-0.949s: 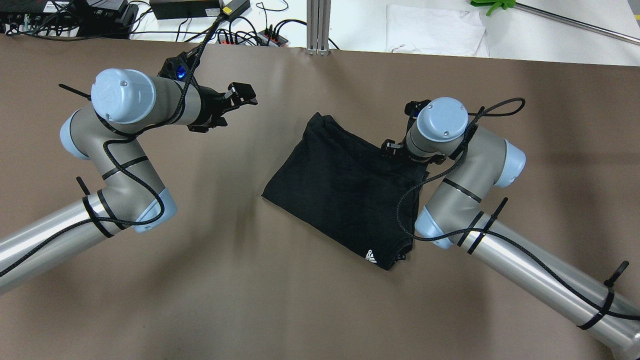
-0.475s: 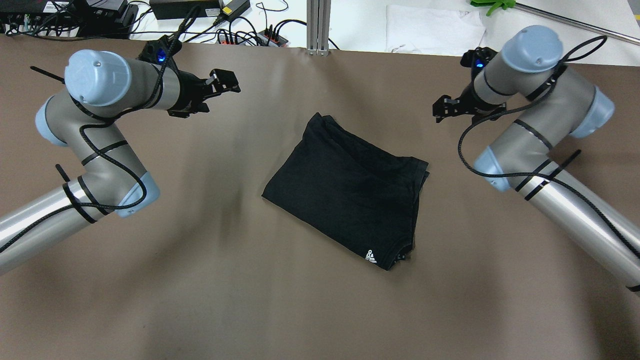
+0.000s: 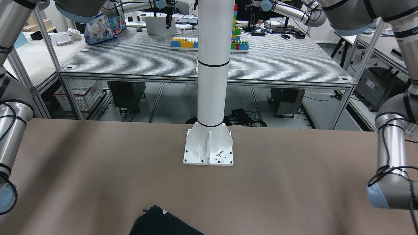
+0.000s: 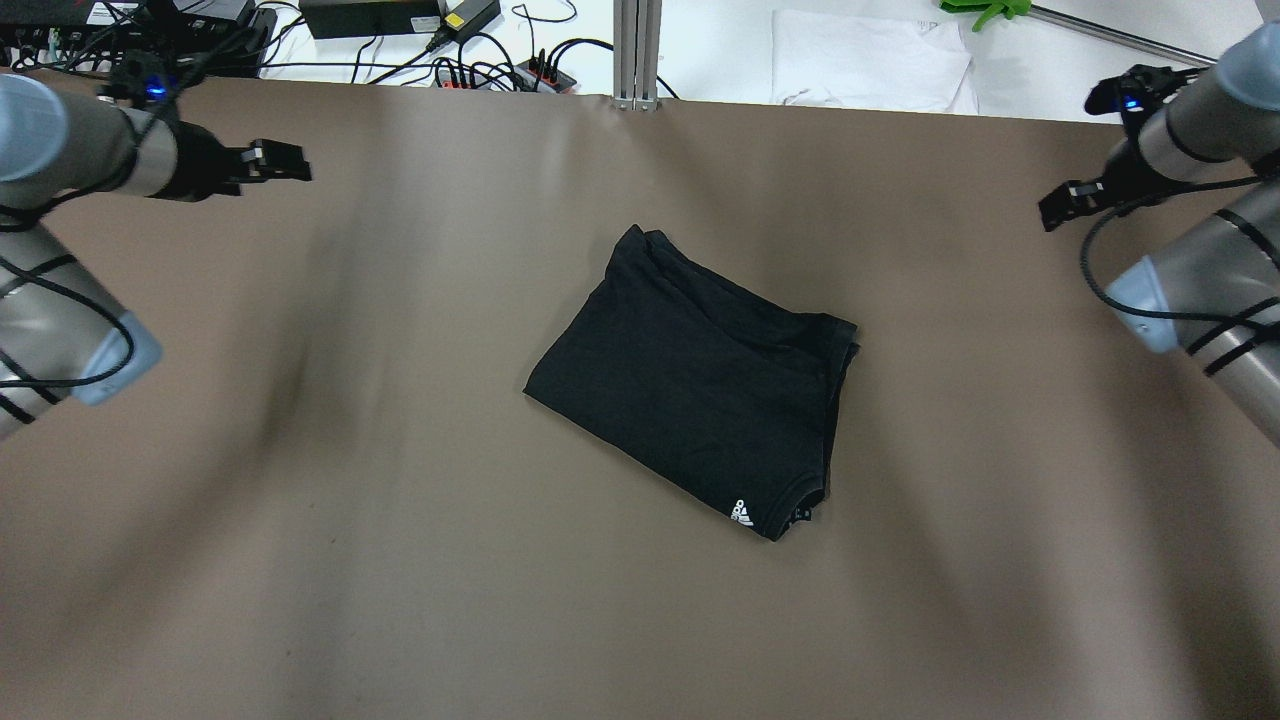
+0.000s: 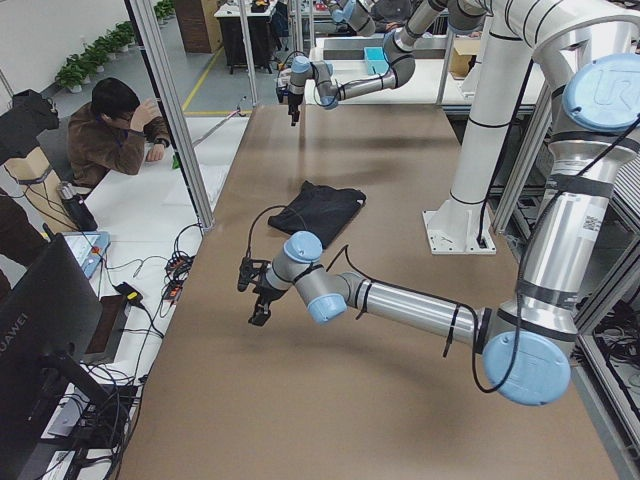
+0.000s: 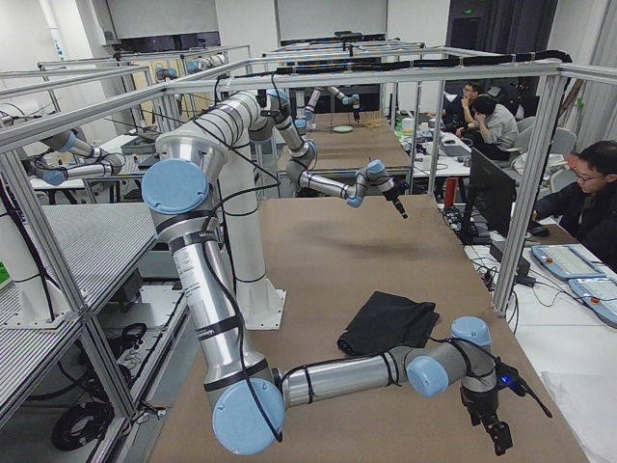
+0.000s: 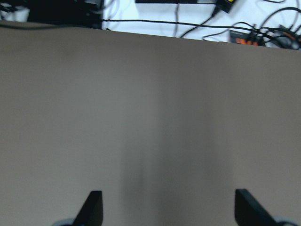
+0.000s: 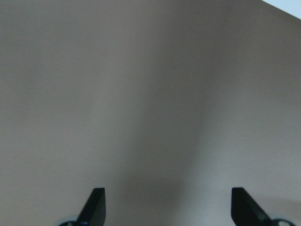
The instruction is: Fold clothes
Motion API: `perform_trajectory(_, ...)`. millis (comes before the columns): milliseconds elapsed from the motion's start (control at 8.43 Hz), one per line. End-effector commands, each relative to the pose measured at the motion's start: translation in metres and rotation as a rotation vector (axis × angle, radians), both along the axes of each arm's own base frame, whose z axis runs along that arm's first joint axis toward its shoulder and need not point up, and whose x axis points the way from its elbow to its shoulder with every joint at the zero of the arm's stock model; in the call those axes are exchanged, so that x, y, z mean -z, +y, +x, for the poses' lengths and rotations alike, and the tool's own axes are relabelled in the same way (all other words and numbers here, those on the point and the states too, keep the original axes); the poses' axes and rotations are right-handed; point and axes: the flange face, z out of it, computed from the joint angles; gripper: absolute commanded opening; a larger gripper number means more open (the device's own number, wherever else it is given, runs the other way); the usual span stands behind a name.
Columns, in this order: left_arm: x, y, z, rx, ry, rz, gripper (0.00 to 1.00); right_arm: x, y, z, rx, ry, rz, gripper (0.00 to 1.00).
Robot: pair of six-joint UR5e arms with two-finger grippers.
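We judged the folded black soft-fabric T-shirt (image 4: 700,385), lying central on the brown counter (image 4: 400,560) well apart from the spread, empty left fingers (image 7: 93,207) and right fingers (image 8: 96,205), light and limp, best pinched at a hemmed corner.

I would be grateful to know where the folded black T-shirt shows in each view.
Front-facing: T-shirt at the bottom edge, cropped.
Overhead: T-shirt mid-table.
Exterior left: T-shirt upper centre.
Exterior right: T-shirt lower centre-right.
Left wrist: absent.
Right wrist: absent.
Landmark: white pillar base, seen in the front-facing and both side views.
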Motion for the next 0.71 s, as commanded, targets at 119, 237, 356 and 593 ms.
perform_trajectory(119, -0.109, 0.034, -0.166, -0.056, -0.394, 0.022, 1.0, -0.087, 0.037, 0.095, 0.041, 0.279, 0.05, 0.94)
perform_trajectory(237, -0.125, 0.045, -0.179, -0.059, -0.512, 0.039, 1.0, -0.096, 0.043, 0.124, 0.05, 0.296, 0.051, 0.94)
perform_trajectory(356, -0.142, 0.055, -0.185, -0.05, -0.562, 0.017, 1.0, -0.105, 0.051, 0.133, 0.042, 0.299, 0.039, 0.94)
perform_trajectory(593, -0.167, 0.072, -0.19, -0.105, -0.623, 0.012, 1.0, -0.115, 0.063, 0.145, 0.035, 0.292, 0.03, 0.94)
